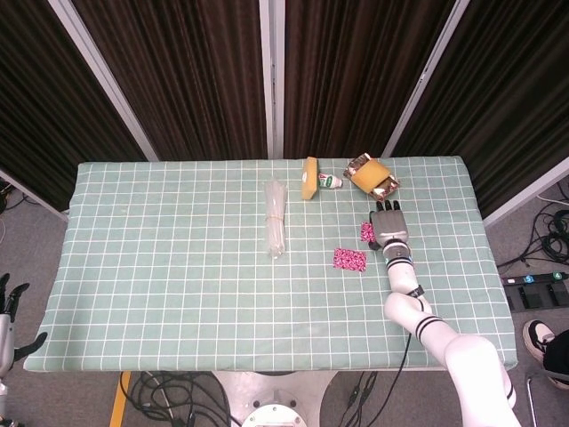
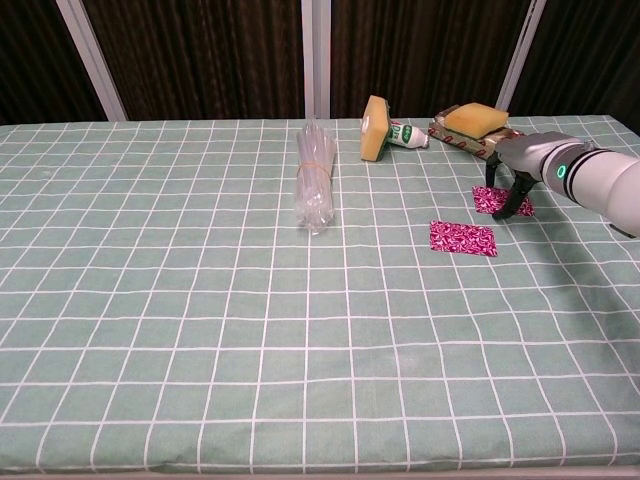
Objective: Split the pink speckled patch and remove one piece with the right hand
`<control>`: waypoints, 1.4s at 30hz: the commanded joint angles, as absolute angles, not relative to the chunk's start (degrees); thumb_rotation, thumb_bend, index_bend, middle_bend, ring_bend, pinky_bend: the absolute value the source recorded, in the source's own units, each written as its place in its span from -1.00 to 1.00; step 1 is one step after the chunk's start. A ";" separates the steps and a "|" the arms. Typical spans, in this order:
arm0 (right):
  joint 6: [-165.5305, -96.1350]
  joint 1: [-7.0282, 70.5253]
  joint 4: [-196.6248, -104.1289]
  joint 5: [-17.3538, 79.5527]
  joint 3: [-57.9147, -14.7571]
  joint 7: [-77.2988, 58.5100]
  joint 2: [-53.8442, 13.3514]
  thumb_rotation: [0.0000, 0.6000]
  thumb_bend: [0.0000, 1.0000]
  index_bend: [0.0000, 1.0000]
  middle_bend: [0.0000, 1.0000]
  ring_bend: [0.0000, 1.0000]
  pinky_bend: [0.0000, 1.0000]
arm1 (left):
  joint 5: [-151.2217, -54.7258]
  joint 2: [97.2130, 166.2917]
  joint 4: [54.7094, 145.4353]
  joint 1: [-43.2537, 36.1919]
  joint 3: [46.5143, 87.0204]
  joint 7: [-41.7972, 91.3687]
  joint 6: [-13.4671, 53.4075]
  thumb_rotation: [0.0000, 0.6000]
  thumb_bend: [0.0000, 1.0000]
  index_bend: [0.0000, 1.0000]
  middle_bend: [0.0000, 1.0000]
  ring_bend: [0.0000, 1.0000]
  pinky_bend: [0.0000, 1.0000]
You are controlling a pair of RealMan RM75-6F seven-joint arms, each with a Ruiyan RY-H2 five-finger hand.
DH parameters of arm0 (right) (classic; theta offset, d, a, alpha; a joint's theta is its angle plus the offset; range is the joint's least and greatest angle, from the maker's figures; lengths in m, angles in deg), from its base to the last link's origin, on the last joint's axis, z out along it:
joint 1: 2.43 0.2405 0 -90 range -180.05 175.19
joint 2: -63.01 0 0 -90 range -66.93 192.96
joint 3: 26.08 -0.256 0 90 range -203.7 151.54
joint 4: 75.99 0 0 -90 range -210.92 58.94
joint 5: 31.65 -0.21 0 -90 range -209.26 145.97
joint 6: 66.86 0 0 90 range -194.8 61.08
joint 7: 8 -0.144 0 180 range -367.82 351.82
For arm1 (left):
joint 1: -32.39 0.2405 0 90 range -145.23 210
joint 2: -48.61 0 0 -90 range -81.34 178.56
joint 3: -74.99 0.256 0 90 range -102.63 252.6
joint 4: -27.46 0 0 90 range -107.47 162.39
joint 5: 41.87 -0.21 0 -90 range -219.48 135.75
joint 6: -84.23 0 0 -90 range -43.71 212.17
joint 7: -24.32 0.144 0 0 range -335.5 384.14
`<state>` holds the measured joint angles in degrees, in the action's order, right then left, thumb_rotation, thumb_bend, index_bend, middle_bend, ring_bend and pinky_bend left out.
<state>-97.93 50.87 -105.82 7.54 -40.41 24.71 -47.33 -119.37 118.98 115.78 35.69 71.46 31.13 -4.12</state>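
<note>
Right robot hand point(image 1: 388, 225): fingers down on the far pink speckled piece point(image 2: 492, 200), grip cannot be told | near pink speckled piece point(image 2: 462, 238): flat on the table point(image 2: 200, 330), apart | left robot hand point(image 1: 9, 307): off the table edge, fingers apart.

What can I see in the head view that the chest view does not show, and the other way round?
Only the head view shows the left hand, hanging beside the table's left edge, the whole right arm, and the floor cables. Only the chest view shows from the side the right hand's fingers pointing down onto the far pink patch. Both show the right hand, the near pink patch, the sponges and the plastic bundle.
</note>
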 commanded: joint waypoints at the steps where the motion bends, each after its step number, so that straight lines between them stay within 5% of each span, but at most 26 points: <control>1: -98.99 50.37 -107.66 8.28 -40.81 24.42 -46.12 0.70 -0.69 -0.30 -0.85 -1.00 -1.00 | -119.49 118.99 115.71 35.61 71.41 31.10 -4.13 1.00 -0.59 -0.56 -0.82 -0.81 -0.75; 21: -115.06 44.91 -150.67 2.43 -37.31 33.06 -29.49 0.68 -0.69 -0.32 -0.85 -1.00 -1.00 | -120.31 119.22 114.95 35.46 71.50 29.87 -4.21 1.00 -0.59 -0.56 -0.82 -0.81 -0.74; 42: -115.39 49.65 -146.17 -5.93 -35.90 36.08 -35.73 0.64 -0.70 -0.39 -0.85 -1.00 -1.00 | -120.26 119.50 114.09 35.69 71.68 28.95 -4.01 1.00 -0.59 -0.56 -0.82 -0.82 -0.75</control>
<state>-115.44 49.57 -146.27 -5.84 -35.92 36.10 -35.63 -120.27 119.49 114.09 35.70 71.68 28.95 -4.01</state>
